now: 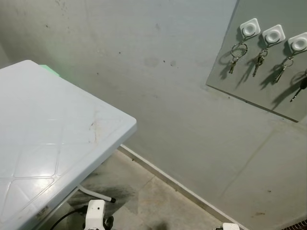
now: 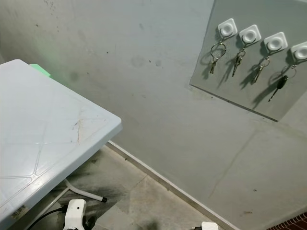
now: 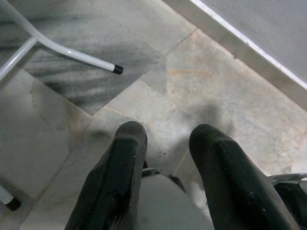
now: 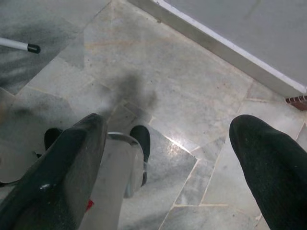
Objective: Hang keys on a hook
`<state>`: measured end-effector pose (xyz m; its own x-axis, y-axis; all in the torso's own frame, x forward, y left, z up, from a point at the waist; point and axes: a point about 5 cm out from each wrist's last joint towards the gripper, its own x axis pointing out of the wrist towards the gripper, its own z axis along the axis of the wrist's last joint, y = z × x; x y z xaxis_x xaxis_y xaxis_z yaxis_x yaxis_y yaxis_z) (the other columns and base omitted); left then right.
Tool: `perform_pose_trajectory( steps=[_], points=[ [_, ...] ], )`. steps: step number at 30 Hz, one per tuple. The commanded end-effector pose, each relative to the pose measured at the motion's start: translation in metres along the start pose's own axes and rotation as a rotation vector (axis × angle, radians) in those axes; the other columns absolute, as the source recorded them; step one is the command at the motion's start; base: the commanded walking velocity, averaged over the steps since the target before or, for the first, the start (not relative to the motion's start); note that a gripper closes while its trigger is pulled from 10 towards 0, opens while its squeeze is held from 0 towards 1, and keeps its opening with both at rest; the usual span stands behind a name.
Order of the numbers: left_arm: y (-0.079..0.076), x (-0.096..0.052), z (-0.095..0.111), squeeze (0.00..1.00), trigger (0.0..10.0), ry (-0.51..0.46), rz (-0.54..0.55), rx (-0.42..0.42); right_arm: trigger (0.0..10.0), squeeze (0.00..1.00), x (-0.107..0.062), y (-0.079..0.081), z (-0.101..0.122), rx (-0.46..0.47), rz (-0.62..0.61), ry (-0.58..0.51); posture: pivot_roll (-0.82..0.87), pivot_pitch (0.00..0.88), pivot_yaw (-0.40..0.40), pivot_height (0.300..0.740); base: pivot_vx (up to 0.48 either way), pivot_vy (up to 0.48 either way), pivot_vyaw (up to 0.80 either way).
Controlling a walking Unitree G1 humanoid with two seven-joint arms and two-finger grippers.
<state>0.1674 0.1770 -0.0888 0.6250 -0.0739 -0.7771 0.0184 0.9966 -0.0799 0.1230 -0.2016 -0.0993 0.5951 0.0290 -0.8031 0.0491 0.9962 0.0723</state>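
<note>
The left claw (image 3: 165,143) hangs above the pale stone floor (image 3: 201,96), its black fingers slightly parted and empty. The right claw (image 4: 168,143) gapes wide, holding nothing. On the grey wall panel (image 2: 230,81), four white square hooks (image 2: 250,34) each carry keys (image 2: 214,60); the fourth set is cut off in the left eye view. The white plastic counter (image 1: 48,134) stands well left of the panel.

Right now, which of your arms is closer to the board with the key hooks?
Right. The right arm hangs low, below the hook board on the wall; the left arm hangs farther away, by the white table.
</note>
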Motion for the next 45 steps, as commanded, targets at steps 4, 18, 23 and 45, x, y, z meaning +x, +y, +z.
perform_pose_trajectory(
  steps=[4,18,23,45],
  points=[
    [0.0004,-0.0018,-0.0066,0.0,10.0,0.026,-0.007,0.031,10.0,0.0,-0.0005,0.0017,-0.0041,0.015,-0.007,0.018,0.09,0.0,-0.04,0.74,0.0,0.0,-0.64],
    [0.0005,0.0009,0.0003,0.0,10.0,0.022,0.025,0.023,10.0,0.0,-0.0007,0.0033,-0.0068,0.027,-0.011,0.032,0.09,0.0,-0.037,0.74,0.0,-0.137,-0.57],
    [0.0001,0.0011,0.0003,0.0,10.0,0.025,0.027,0.025,10.0,0.0,-0.0006,0.0029,-0.0067,0.027,-0.017,0.033,0.09,0.0,-0.034,0.74,0.0,0.0,-0.51],
    [-0.0034,0.0009,-0.0022,0.0,10.0,0.038,-0.003,0.064,10.0,0.0,-0.0017,0.0015,-0.0086,0.017,-0.034,0.033,0.02,0.0,0.034,0.74,0.0,0.0,-0.49]
  ],
)
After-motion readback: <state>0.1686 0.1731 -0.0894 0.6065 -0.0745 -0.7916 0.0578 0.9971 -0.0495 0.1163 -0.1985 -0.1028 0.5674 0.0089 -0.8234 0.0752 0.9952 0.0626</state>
